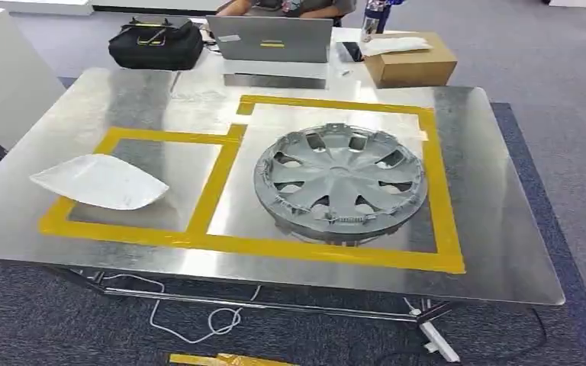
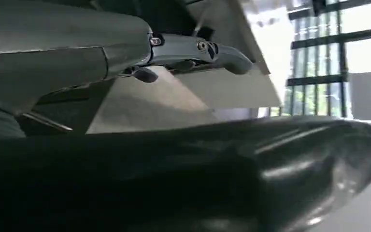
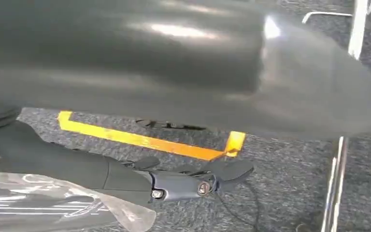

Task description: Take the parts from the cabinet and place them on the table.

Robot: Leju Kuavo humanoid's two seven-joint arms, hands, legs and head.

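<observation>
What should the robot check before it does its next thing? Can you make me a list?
1. Hubcap inside its taped box on the table: ok.
2. White part inside its taped box: not ok, one tip pokes out over the tape.
3. Left hand free to grab: cannot tell, something big and dark blocks the wrist view.
4. Right hand free to grab: cannot tell; clear plastic lies right beside it.
5. Floor safe for stepping: probably not ok, a white cable lies loose under the table's near edge.
</observation>
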